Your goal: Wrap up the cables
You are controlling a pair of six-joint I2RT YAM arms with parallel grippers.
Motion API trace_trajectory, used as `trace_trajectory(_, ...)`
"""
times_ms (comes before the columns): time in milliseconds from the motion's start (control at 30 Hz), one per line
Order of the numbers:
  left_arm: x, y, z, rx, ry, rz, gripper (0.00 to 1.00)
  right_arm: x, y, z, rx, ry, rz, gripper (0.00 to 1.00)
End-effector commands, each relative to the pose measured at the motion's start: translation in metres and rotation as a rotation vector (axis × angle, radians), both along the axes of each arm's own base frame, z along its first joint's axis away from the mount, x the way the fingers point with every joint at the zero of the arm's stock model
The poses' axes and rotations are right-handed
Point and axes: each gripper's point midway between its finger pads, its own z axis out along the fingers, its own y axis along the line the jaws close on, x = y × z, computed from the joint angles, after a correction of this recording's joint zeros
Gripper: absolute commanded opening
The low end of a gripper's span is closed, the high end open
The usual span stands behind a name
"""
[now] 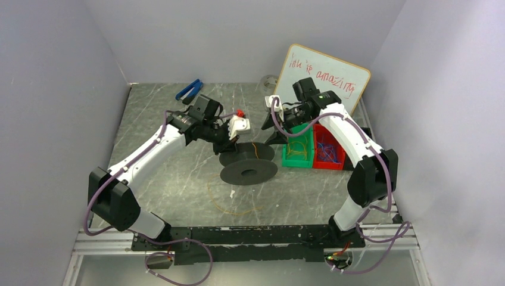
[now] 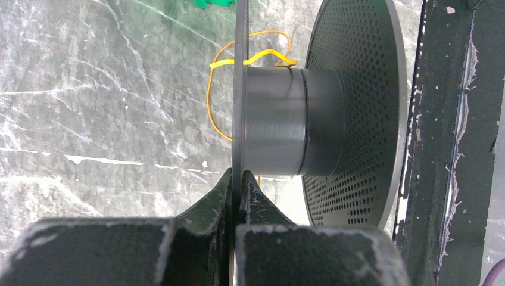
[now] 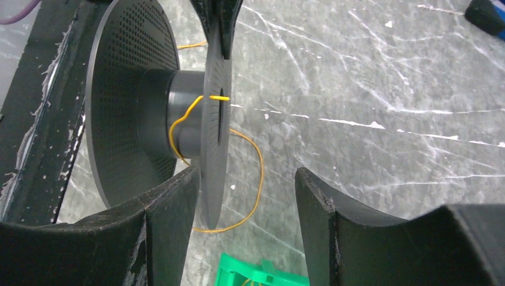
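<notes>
Cables (image 3: 215, 96): a single thin yellow-tan strand, string-like and limp. Nearest the arm bases, it lies flat on the grey marbled worktop (image 1: 178, 179) in a faint, loose oval loop just in front of the spool (image 1: 265, 170). Farther on, it bends in a kink part-way round the spool's core and hooks through a slot in the thin flange. Beyond that flange the wrist views show the same slack loop on the worktop.

The spool is black. It has a smooth cylindrical core between two round flanges. The flange facing the bases is dotted all over with small holes. The far flange is a thin disc, seen edge-on from both wrists. The spool's axis runs roughly near to far, with the near face tipped up.

The left pincer (image 2: 236, 185) is clamped narrow on the thin flange's rim, with only the disc's edge between its scuffed black fingers. The right pincer (image 3: 245, 179) stands wide, straddling the same rim from the other side. The rim sits close by one of its fingers, and the other finger is well clear.

Just right of the spool are a green bin (image 1: 296, 159) and a red bin (image 1: 329, 164), side by side, with thin wires inside. A whiteboard (image 1: 333, 68) with red writing leans behind them.
</notes>
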Motion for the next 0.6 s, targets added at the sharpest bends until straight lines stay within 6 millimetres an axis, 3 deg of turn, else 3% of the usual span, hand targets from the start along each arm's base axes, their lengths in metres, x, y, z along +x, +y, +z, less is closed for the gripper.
trace_trajectory(0, 0.0, -0.006, 0.031, -0.088, -0.048, -0.007, 0.03, -0.016, 0.003, 0.011, 0.052, 0.0, 0.037, 0.6)
trace_trajectory(233, 0.005, -0.006, 0.04, -0.099, -0.059, 0.005, 0.03, -0.027, 0.006, -0.01, 0.039, 0.068, 0.051, 0.48)
trace_trajectory(367, 0.006, -0.007, 0.042, -0.102, -0.058, 0.008, 0.03, -0.024, 0.007, -0.018, 0.025, 0.078, 0.035, 0.24)
trace_trajectory(433, 0.008, -0.007, 0.043, -0.103, -0.062, 0.015, 0.03, -0.023, 0.009, -0.019, 0.017, 0.08, 0.037, 0.02)
trace_trajectory(567, 0.019, -0.005, 0.045, -0.084, -0.078, 0.075, 0.06, -0.016, 0.011, -0.013, -0.001, 0.004, 0.035, 0.0)
